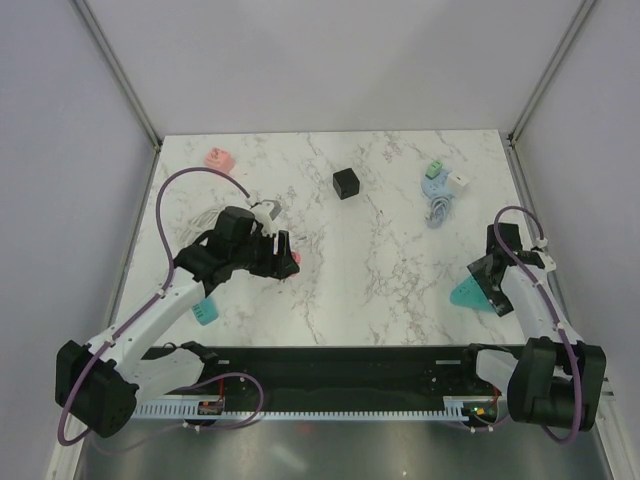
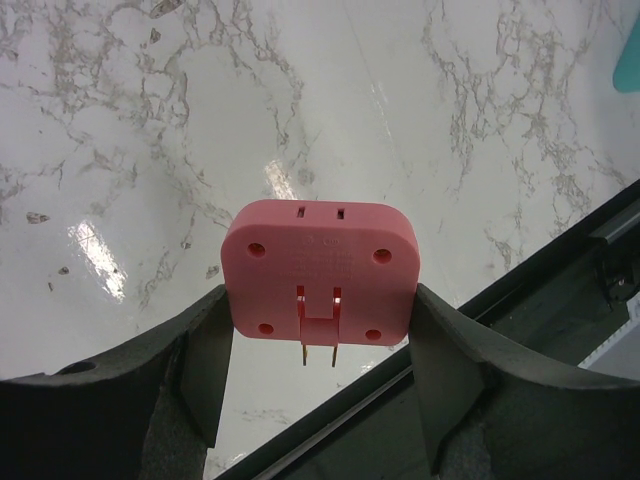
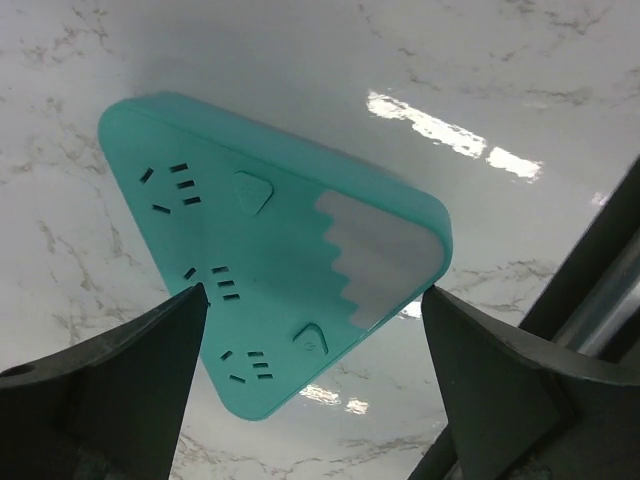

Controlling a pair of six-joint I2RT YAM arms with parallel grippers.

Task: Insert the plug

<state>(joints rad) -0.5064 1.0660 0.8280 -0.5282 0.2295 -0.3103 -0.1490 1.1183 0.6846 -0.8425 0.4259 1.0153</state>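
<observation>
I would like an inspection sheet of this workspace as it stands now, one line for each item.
Surface: white marble table, glossy, grey veins.
Job's things: pink plug adapter, prongs showing, in the left gripper; teal triangular power strip, sockets towards the wrist camera, under the right gripper.
Clutter: black cube; small pink block; blue and green adapter cluster; teal block beside the left arm.
Grippers: left gripper shut on the adapter; right gripper open over the strip.
Cables: purple cables loop along both arms; loose grey cord by the adapter cluster.
Surroundings: plain white walls, metal frame posts.
</observation>
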